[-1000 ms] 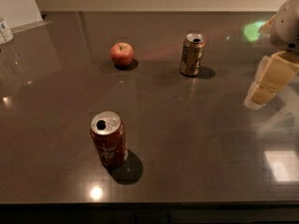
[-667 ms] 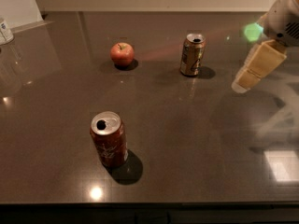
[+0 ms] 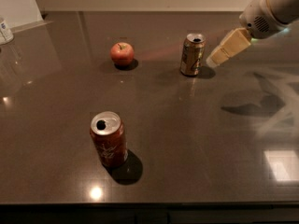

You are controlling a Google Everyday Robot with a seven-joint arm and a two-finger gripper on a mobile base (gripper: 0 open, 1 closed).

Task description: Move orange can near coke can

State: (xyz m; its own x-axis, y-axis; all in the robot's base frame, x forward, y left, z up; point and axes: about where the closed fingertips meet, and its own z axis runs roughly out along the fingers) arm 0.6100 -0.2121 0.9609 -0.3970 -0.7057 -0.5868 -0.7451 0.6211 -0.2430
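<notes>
As it hangs over the worktop, the tool (image 3: 216, 59): pale wedge on the white arm (image 3: 273, 6), upper right, tip angled down-left, just beside the orange can's right flank, apparently not touching it.
Tool state: fully open; nothing in its hold, since the can stands free.
Orange can (image 3: 192, 55): upright at the far side of the worktop, right of centre; dull gold-brown body, silver top.
Apple (image 3: 122, 54): red, left of the orange can, well apart from it, in the same far row.
Coke can (image 3: 109, 141): upright at the near side, left of centre; well apart from both the orange can and the tool.
Worktop (image 3: 196, 139): dark, glossy, marked with light reflections.
White container (image 3: 4, 30): far left edge, partly cut off.
Step in hand (judged): approach to the grasp; the carry is not begun.
Risk, tipping: a slanted sideways entry could strike the can high and knock it over, to roll on the smooth surface.
Risk, shoving: a closure begun off-centre could push the can toward the apple rather than seat it.
Risk, slip: the thin round wall may slide or dent under a poor pinch.
Risk, placement: a long diagonal carry; setting down too close could topple the coke can.
</notes>
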